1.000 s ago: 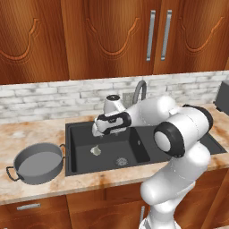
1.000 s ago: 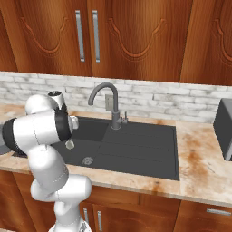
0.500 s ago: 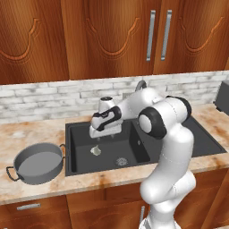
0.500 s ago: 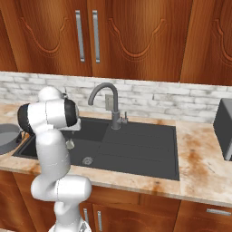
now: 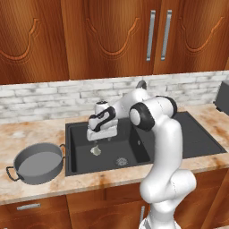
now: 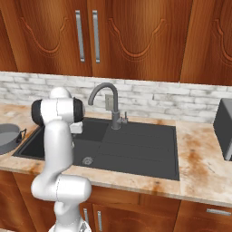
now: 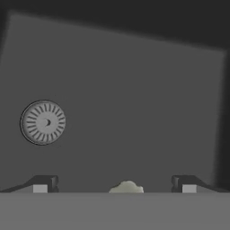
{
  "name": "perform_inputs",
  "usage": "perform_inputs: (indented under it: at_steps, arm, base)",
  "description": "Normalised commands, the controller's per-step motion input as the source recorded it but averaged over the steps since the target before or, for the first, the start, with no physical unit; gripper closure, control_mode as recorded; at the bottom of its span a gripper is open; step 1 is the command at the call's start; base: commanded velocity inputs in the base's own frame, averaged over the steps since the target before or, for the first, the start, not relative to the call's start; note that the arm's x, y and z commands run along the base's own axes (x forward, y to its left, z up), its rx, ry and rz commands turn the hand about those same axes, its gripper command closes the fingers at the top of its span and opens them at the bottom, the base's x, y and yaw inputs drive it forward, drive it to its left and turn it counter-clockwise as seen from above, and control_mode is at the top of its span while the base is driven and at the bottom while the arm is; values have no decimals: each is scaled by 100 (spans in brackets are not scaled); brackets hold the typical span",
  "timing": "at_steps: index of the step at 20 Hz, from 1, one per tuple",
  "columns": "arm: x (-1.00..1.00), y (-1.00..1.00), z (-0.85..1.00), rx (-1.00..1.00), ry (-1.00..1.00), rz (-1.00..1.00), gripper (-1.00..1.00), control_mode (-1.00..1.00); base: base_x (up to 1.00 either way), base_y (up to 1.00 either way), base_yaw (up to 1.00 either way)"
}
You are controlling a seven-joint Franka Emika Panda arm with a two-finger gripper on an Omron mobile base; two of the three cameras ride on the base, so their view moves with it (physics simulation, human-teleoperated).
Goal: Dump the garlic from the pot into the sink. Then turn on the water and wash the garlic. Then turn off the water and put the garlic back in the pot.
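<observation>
The garlic (image 5: 95,151) is a small pale bulb lying on the floor of the dark sink (image 5: 80,156), left of the round drain (image 5: 120,161). My gripper (image 5: 95,142) hangs just above it, pointing down, open and holding nothing. In the hand view the garlic (image 7: 126,187) peeks up at the bottom edge, between the widely spread fingertips (image 7: 45,183), with the drain (image 7: 43,122) up to the left. The grey pot (image 5: 38,163) stands on the counter left of the sink, with nothing inside it. The gooseneck faucet (image 6: 106,97) gives no water.
The sink's flat draining panel (image 6: 145,149) lies right of the basin. A dark appliance (image 6: 225,129) stands at the counter's far right. The pot's rim (image 6: 7,136) shows at the left edge. A brick backsplash and wooden cabinets rise behind.
The arm has swung left and the hand has dropped slightly into the basin, ending over the garlic. Garlic and pot have not moved.
</observation>
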Motion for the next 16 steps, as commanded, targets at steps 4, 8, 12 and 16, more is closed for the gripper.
perform_inputs:
  at_steps: [4, 8, 12, 16]
  arm:
    - [24, 19, -49, -5, 2, 0, -100, -100]
    - [16, 4, -45, -3, 0, 0, -100, -100]
    - [22, 4, -44, -2, 0, 0, -100, -100]
    - [14, 10, -40, -4, 0, 1, -100, -100]
  base:
    - [0, 0, 0]
    - [0, 0, 0]
    - [0, 0, 0]
    - [0, 0, 0]
